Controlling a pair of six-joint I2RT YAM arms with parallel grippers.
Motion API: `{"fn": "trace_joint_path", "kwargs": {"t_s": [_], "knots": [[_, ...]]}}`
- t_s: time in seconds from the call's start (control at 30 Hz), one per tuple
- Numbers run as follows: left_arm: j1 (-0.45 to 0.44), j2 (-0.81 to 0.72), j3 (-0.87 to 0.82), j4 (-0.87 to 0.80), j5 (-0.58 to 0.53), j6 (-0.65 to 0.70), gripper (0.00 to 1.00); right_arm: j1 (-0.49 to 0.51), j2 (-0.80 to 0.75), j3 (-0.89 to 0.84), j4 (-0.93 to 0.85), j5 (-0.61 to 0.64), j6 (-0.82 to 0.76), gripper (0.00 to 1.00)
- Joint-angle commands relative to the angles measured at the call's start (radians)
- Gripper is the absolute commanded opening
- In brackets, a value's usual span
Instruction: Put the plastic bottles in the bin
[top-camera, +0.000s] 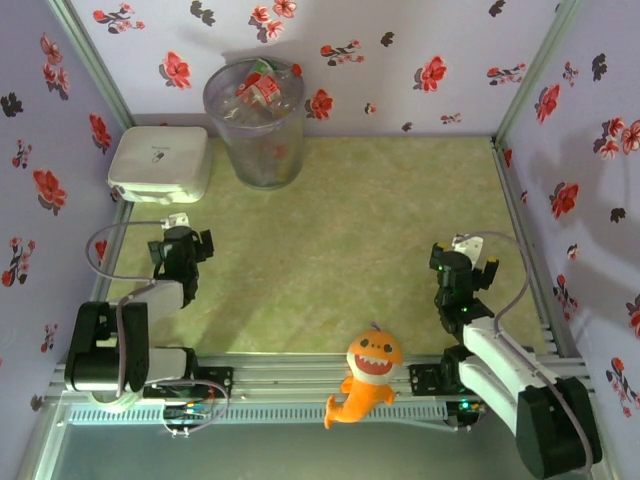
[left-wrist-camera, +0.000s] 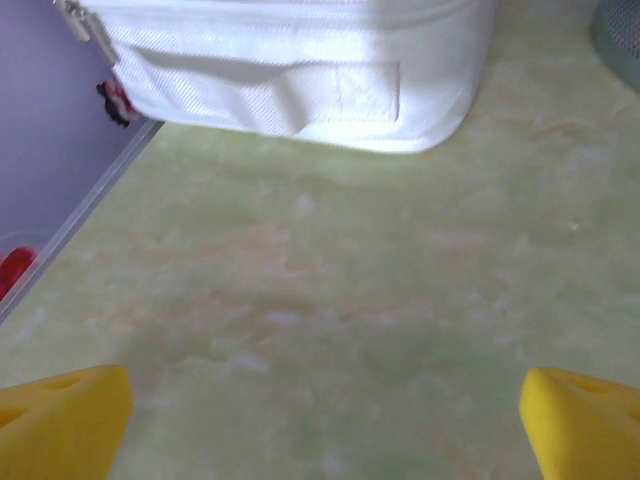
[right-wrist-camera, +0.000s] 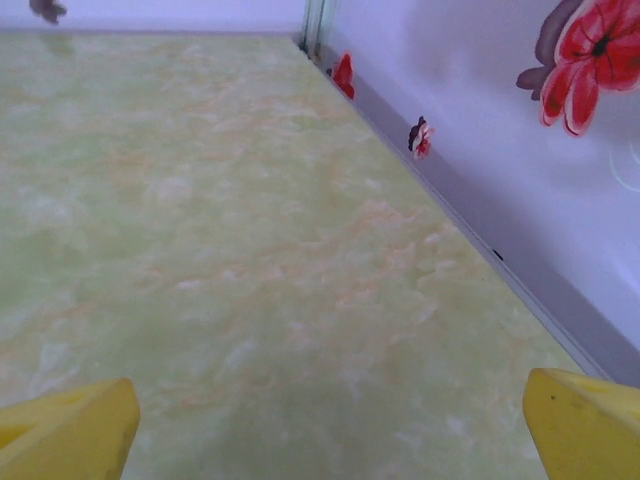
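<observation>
- I see the plastic bottles (top-camera: 262, 90) piled inside the bin (top-camera: 252, 160), at the far left.
- My left gripper (left-wrist-camera: 325, 425) is spread wide and empty, facing the white box (left-wrist-camera: 300, 80).
- My right gripper (right-wrist-camera: 330, 425) is spread wide too, holding nothing.

Ahead of the wide-apart fingers of the left gripper (left-wrist-camera: 320, 425) the green mat (left-wrist-camera: 330, 290) lies bare until the white zipped case (left-wrist-camera: 300, 70) bars the way; the grey bin (left-wrist-camera: 622, 28) stands ahead to their right. Before the right gripper (right-wrist-camera: 330, 425) the mat runs open to the far corner, the flowered wall (right-wrist-camera: 500, 130) hemming its fingers' right.
</observation>
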Motion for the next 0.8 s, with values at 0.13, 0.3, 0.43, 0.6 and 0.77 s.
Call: {"fn": "trace_joint_path", "kwargs": {"t_s": [0.13, 0.3, 0.43, 0.6, 0.77], "knots": [[0.057, 0.155, 0.021, 0.292, 0.141, 0.022, 1.0, -0.057, 0.143, 0.013, 0.227, -0.086, -0.025, 0.99], [0.06, 0.177, 0.029, 0.293, 0.16, 0.024, 1.0, -0.075, 0.262, 0.031, 0.353, -0.116, -0.054, 0.99], [0.06, 0.204, 0.022, 0.324, 0.185, 0.038, 1.0, -0.091, 0.347, 0.049, 0.436, -0.146, -0.065, 0.99], [0.06, 0.215, 0.011, 0.356, 0.195, 0.043, 1.0, -0.096, 0.441, 0.091, 0.497, -0.177, -0.085, 0.99], [0.059, 0.215, 0.014, 0.352, 0.194, 0.044, 1.0, -0.096, 0.492, 0.161, 0.428, -0.215, -0.093, 0.99]]}}
